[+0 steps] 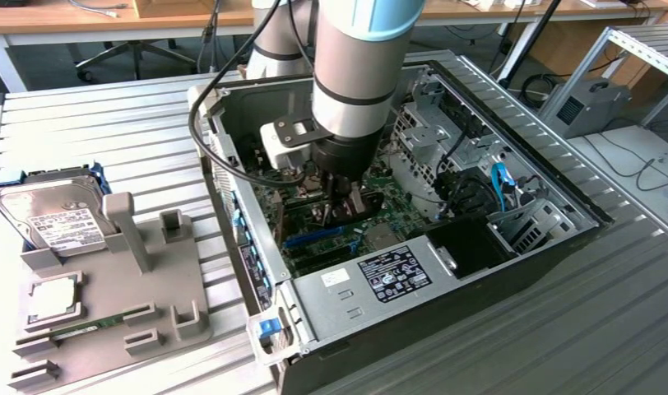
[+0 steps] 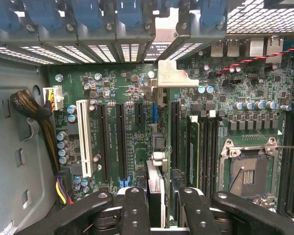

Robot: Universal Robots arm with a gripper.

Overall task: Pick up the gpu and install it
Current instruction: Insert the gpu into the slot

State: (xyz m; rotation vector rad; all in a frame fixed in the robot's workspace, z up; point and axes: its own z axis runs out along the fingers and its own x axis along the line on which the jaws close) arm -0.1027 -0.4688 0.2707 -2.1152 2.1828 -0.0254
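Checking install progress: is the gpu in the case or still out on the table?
In the case: the gripper holds the gpu edge-on over the motherboard's slots.

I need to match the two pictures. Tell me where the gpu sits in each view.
Exterior view: the gpu stands on edge below the tool, inside the open case, over the motherboard.
Wrist view: the gpu runs up the middle from between the fingers.
Shared landmark: the green motherboard.
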